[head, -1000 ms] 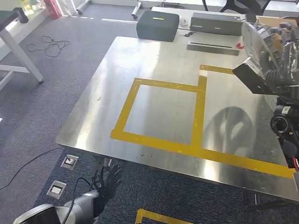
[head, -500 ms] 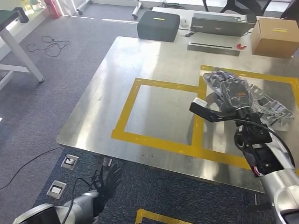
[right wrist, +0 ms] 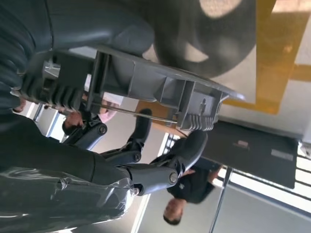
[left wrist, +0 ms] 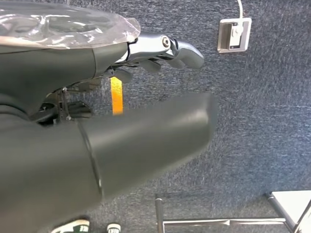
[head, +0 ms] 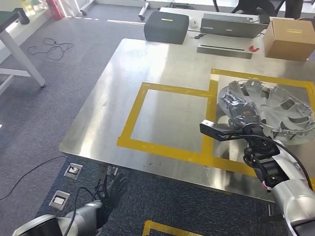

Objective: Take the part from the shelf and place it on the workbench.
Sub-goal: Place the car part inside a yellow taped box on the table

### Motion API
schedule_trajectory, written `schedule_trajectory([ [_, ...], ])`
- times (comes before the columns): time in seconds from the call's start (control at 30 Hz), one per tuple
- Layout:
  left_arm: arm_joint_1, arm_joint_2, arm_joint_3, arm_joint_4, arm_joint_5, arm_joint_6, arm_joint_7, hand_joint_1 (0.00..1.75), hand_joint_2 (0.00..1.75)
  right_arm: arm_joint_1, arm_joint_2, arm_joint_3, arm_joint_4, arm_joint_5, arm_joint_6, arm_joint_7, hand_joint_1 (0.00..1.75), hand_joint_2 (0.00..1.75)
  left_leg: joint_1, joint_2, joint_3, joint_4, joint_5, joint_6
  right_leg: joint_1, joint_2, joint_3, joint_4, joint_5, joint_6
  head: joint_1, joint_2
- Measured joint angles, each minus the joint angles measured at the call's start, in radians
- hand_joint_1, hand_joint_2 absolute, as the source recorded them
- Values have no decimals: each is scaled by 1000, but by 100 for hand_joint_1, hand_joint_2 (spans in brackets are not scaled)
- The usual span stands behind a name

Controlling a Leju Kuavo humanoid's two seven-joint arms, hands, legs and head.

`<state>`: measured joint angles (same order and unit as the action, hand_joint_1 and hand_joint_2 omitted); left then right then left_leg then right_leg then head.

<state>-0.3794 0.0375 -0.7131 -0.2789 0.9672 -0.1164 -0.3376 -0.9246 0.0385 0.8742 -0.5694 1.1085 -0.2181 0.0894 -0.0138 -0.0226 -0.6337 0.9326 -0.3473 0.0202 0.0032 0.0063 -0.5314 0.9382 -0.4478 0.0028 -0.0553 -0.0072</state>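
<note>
The part is a grey spoked wheel cover [head: 276, 105], lying almost flat and low over the right yellow-taped area of the steel workbench [head: 167, 64]. My right hand [head: 240, 112] grips its near rim; in the right wrist view the thumb is on one face of the rim [right wrist: 146, 82] and the fingers [right wrist: 161, 172] on the other. I cannot tell whether the cover rests fully on the bench. My left hand [head: 113, 192] hangs below the bench's front edge with its fingers [left wrist: 172, 48] spread and nothing in them.
A yellow tape square [head: 169, 118] marks the bench's middle. At the far edge are a black case [head: 166, 26], a laptop [head: 230, 24] and a cardboard box [head: 291, 38]. A person [right wrist: 183, 189] stands beyond the bench. Floor sockets [head: 73, 170] lie under the near edge.
My right arm has come down from high on the right, bringing the wheel cover from upright to nearly flat over the right taped area. The left hand has stayed still.
</note>
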Motion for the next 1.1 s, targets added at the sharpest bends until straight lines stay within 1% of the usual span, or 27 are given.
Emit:
schedule_trajectory([
  [0.07,1,2,-1,0,0,0,-5,0,0,0,0,2,10,-6,23,4,0,175,0,0,0,0,0,0,0,0,0,0,0,0,0,0],
  [0.3,2,9,-1,0,8,-4,-12,0,0,-3,0,3,25,-62,57,-36,0,175,0,1,1,0,-1,-1,0,1,1,0,0,0,0,0],
  [0.43,7,14,-1,0,16,-7,-16,0,0,-3,0,-4,21,-138,87,-68,0,175,0,1,2,0,-1,-1,0,1,1,0,0,0,0,0],
  [0.6,12,18,-1,0,17,-9,-17,0,0,-4,0,-11,12,-164,101,-78,0,175,0,1,2,0,-1,-1,0,1,1,0,0,0,0,0],
  [0.67,12,19,-1,0,19,-9,-18,0,0,-3,0,-15,8,-202,118,-96,0,175,0,1,2,0,-1,-1,0,1,1,0,0,0,0,0],
  [0.7,13,20,-1,0,20,-11,-19,0,0,-2,-1,-20,2,-257,145,-118,0,175,0,2,2,0,-1,-1,0,1,1,0,0,0,0,0],
  [0.73,14,22,-1,0,22,-13,-20,0,0,1,-2,-29,-10,-342,185,-148,0,175,0,2,2,0,-1,-1,0,2,1,0,0,0,0,0],
  [0.8,17,25,-1,0,25,-19,-23,0,0,14,-10,-50,-48,-559,277,-206,0,175,0,2,3,0,-1,-1,0,2,1,0,0,0,0,0],
  [0.87,22,29,-1,0,29,-25,-25,0,0,40,-30,-74,-120,-841,339,-241,0,175,0,2,3,0,-1,-1,0,2,1,0,0,0,0,0],
  [0.93,28,34,-1,0,31,-29,-26,0,0,74,-61,-100,-224,-1161,365,-256,0,175,0,2,3,0,-1,-2,0,2,1,0,0,0,0,0],
  [0.97,31,37,-1,0,32,-30,-26,0,0,88,-77,-113,-277,-1296,368,-255,0,175,0,2,3,0,-2,-2,0,2,1,0,0,0,0,0],
  [1.0,33,39,-1,0,33,-30,-26,0,0,99,-91,-125,-321,-1385,370,-254,0,175,0,2,3,0,-2,-2,0,2,1,0,0,0,0,0],
  [1.03,34,41,-1,0,33,-30,-26,0,0,107,-104,-136,-364,-1430,372,-252,0,175,0,2,3,0,-2,-2,0,2,1,0,-1,0,0,0],
  [1.1,35,44,-1,0,34,-30,-26,0,0,124,-131,-153,-444,-1442,375,-250,0,175,0,2,3,0,-2,-2,0,2,2,0,-1,0,0,0],
])
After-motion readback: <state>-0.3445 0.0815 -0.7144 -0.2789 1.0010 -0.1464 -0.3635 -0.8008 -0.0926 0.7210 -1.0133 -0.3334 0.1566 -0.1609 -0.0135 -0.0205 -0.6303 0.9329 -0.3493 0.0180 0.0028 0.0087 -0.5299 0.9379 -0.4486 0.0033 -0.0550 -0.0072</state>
